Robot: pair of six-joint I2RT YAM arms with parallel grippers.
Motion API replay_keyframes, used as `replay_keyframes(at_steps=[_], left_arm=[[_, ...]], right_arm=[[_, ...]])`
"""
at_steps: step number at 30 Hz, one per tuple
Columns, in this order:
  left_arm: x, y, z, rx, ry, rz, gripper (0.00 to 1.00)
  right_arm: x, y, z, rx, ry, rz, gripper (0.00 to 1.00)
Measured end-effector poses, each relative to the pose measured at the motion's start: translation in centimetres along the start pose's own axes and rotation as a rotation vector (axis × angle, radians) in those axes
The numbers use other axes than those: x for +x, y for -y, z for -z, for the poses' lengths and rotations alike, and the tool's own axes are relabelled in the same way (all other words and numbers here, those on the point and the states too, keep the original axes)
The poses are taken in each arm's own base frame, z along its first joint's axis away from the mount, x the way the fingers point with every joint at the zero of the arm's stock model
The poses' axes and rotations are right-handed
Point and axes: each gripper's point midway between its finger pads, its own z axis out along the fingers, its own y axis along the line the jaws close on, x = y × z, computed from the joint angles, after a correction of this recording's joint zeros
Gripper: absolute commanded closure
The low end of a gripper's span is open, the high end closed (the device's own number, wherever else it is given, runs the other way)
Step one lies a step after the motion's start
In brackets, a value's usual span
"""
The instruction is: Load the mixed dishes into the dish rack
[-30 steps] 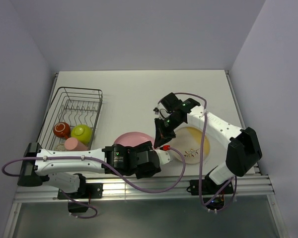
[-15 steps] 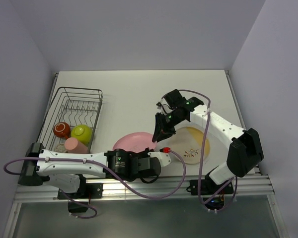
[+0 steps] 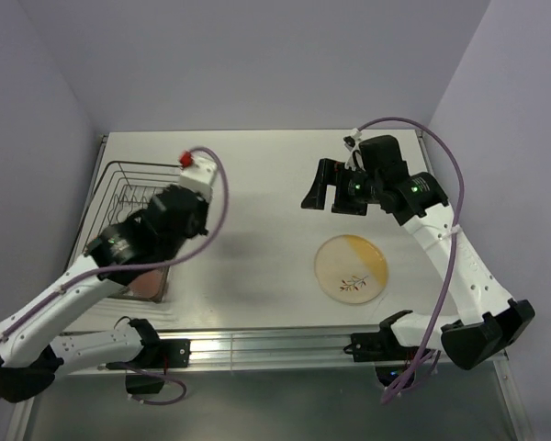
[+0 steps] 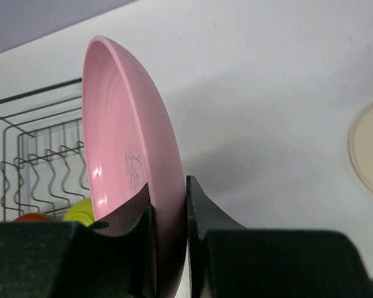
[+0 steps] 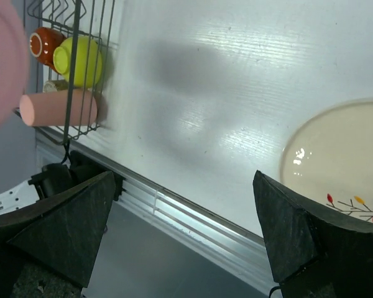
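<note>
**Pink plate on edge over rack's near half**

L gripper (image 4: 168,198) clamps the rim of the round pink plate (image 4: 124,155), held upright on edge over the near half of the dark wire dish rack (image 3: 156,170). Lime-green bowl (image 5: 81,59), dark red-orange mug (image 5: 42,43) & salmon-pink cup (image 5: 56,107) crowd the rack's near end. R gripper (image 5: 186,230) is wide open, holding nothing, above the white bench (image 3: 257,175). Cream-and-orange plate w/ leaf sprig (image 3: 351,267) lies flat nr the front edge, well apart from the rack, w/ a broad stretch of bench between.

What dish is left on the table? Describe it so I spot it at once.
On the right half of the white table, near the front edge, a plate lies flat, alone. It is cream with an orange-tinted rim and a leaf sprig, unlike the pink plate in the left gripper.
</note>
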Motion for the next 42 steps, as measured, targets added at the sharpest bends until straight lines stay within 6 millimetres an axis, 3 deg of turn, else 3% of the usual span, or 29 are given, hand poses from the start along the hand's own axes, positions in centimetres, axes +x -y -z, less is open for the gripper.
replay_keyframes(at_steps=[3,6,9,14,21,27,36,42], left_arm=[[-2.8,-4.8,-0.3,-0.063,0.043,0.101,1.00],[-4.2,-9.1,-1.2,-0.105,0.069,0.174,1.00],[-3.8,-12.8,-2.7,-0.119,0.047,0.235,1.00],[-2.7,-15.6,-5.3,-0.047,0.021,0.324,1.00],[-2.4,-16.5,-6.1,0.082,0.066,0.366,1.00],[-2.5,-16.0,-6.7,0.166,0.088,0.371,1.00],[1.6,-14.7,-8.2,0.207,0.012,0.439,1.00],[2.4,-14.8,-8.6,0.199,0.005,0.451,1.00]], right_arm=[[0.4,0.4,-0.1,0.010,-0.002,0.003,0.00],[1.8,1.4,-1.1,0.032,-0.053,-0.011,0.00],[3.4,2.6,-2.1,0.055,-0.104,-0.028,0.00],[5.0,3.6,-2.9,0.070,-0.150,-0.043,0.00],[4.9,3.4,-2.9,0.055,-0.146,-0.036,0.00],[5.4,3.4,-3.1,0.045,-0.163,-0.032,0.00],[5.9,3.7,-3.6,0.034,-0.175,-0.016,0.00],[6.1,3.7,-3.6,0.026,-0.182,-0.014,0.00]])
